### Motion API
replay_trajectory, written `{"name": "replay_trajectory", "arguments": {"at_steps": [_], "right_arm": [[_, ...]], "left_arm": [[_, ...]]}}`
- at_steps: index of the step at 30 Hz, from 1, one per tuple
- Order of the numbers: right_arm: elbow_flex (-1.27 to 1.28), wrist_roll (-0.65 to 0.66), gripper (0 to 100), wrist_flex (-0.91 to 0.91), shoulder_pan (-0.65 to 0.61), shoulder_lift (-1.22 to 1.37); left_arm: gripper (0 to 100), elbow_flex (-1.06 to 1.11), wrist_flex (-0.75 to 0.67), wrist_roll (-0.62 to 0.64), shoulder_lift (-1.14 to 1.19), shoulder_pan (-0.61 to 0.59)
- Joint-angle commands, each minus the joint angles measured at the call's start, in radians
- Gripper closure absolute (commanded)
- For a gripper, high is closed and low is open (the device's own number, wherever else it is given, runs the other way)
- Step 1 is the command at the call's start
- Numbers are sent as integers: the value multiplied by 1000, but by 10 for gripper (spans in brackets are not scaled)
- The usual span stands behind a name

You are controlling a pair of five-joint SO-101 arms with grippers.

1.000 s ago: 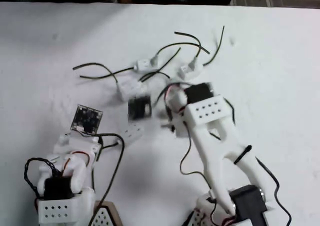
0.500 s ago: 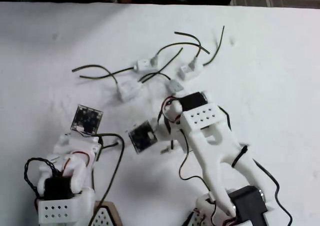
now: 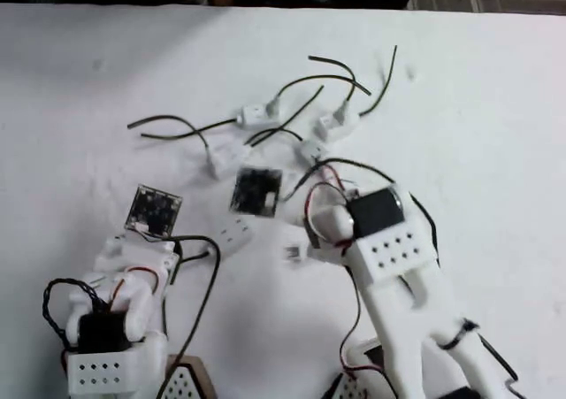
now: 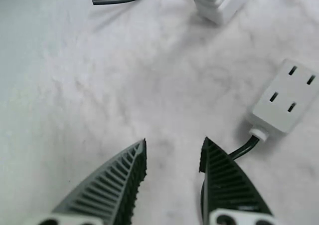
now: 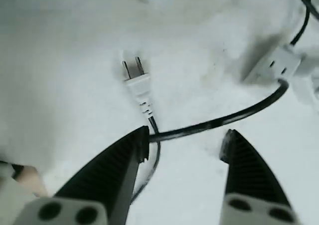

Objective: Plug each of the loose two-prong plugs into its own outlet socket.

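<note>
We see the white table (image 3: pixel 495 134) first, with our right arm (image 3: pixel 398 266) stretched across its middle. The right gripper (image 5: pixel 185 137) hangs wide open and empty above a black cord (image 5: pixel 239 116); our left gripper (image 4: pixel 173 145), parted less widely, also holds nothing over bare table. An outlet socket (image 4: pixel 286 98) lies near the left fingers, and a two-prong plug (image 5: pixel 137 83) lies flat just beyond the right fingertips

Take the white plastic outlet block (image 3: pixel 232 233) on the white table (image 3: pixel 71 80) as your marker. Your left gripper (image 4: pixel 172 157) sits close on its left, not touching. On its right is your right gripper (image 5: pixel 184 140), with the white two-prong plug (image 5: pixel 137 83) just off its fingertips. Behind the block, further white outlet blocks (image 3: pixel 228 158) lie among thin black cords (image 3: pixel 168 116).
</note>
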Motion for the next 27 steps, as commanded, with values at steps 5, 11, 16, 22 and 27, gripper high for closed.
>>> {"name": "replay_trajectory", "arguments": {"at_steps": [5, 11, 16, 22, 27], "right_arm": [[132, -592, 765, 2, 35, -53], [204, -1149, 765, -119, 27, -53], [278, -1258, 765, -275, 27, -53], [384, -1355, 765, -440, 4, -31], [362, -1405, 765, -472, -24, 104]], "left_arm": [[815, -5, -6, -8, -8, -5], [815, -5, -6, -8, -8, -7], [815, -5, -6, -8, -8, -7], [815, -5, -6, -8, -8, -7], [815, -5, -6, -8, -8, -7]]}}
